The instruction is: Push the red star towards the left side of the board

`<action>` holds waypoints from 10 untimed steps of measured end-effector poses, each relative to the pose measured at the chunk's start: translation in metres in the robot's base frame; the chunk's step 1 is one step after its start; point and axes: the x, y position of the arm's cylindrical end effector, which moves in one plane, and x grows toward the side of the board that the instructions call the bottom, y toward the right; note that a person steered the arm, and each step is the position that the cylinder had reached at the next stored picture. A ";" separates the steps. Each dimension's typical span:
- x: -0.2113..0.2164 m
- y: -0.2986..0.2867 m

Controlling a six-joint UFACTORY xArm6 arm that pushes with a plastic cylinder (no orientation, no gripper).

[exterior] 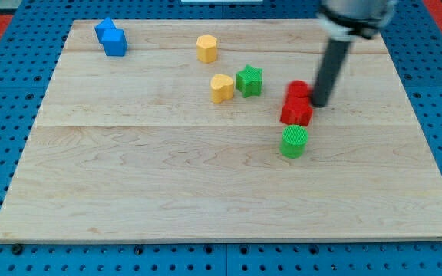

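The red star (296,112) lies right of the board's middle, touching a second red block (298,90) just above it whose shape I cannot make out. My tip (320,104) rests on the board right beside both red blocks, on their right side, touching or nearly touching them. A green cylinder (293,142) stands just below the red star.
A green star (249,80) and a yellow heart (222,88) sit left of the red blocks. A yellow block (206,48) lies nearer the top. Two blue blocks (111,37) sit at the top left. The wooden board (129,192) lies on a blue pegboard.
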 end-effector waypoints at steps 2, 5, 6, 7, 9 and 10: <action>0.031 -0.012; 0.101 -0.062; 0.104 -0.141; 0.066 -0.278; 0.144 -0.284; 0.127 -0.314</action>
